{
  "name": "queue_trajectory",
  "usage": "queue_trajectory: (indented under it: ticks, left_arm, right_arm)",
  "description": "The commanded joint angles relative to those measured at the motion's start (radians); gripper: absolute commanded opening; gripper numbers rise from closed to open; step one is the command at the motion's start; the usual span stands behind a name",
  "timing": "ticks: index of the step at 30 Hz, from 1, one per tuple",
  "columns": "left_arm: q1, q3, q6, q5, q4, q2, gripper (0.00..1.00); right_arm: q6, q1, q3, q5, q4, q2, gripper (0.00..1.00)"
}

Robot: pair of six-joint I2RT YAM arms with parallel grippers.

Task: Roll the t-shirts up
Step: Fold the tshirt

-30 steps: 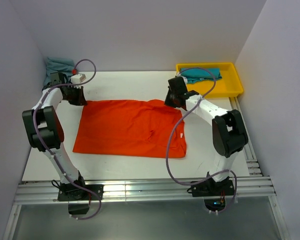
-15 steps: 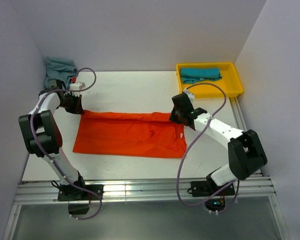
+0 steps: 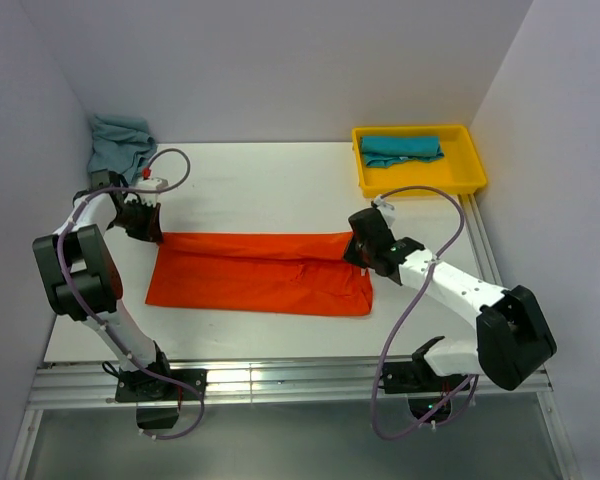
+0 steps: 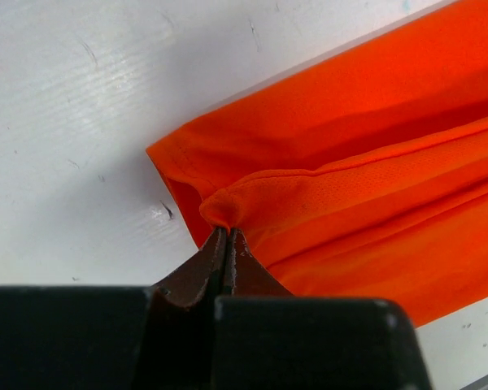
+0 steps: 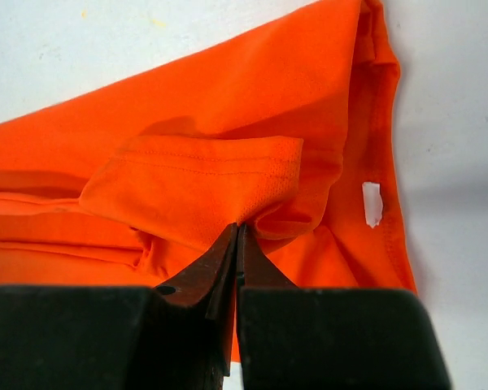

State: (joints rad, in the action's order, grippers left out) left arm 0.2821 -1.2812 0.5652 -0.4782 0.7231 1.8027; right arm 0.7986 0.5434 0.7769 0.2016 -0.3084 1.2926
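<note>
Orange shirt (image 3: 260, 272) in a long band mid-table (image 3: 270, 190), far edge doubled over. Left gripper (image 4: 226, 236) pinched tight on its far left corner, right gripper (image 5: 237, 229) pinched tight on a fold at its right end. Teal shirt (image 3: 400, 149) in yellow tray (image 3: 475, 165), far right. Grey-blue shirt (image 3: 118, 140) bunched in far left corner.

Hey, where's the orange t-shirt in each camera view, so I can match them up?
Top external: the orange t-shirt lies mid-table as a wide folded band between the two arms.
Left wrist: it fills the right side, with a fold pinched in the left gripper.
Right wrist: it fills the left and middle, with a fold pinched in the right gripper.
Shared landmark: the white table under it.
</note>
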Motion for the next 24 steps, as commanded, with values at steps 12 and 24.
queue_trajectory:
  ticks: [12, 24]
  left_arm:
    - [0.006, 0.095, 0.070, 0.004, 0.010, -0.094, 0.00]
    - [0.034, 0.186, 0.101, 0.043, -0.017, -0.172, 0.33]
  right_arm:
    - [0.060, 0.038, -0.076, 0.053, 0.002, -0.049, 0.04]
    - [0.096, 0.044, -0.134, 0.051, 0.041, -0.055, 0.21]
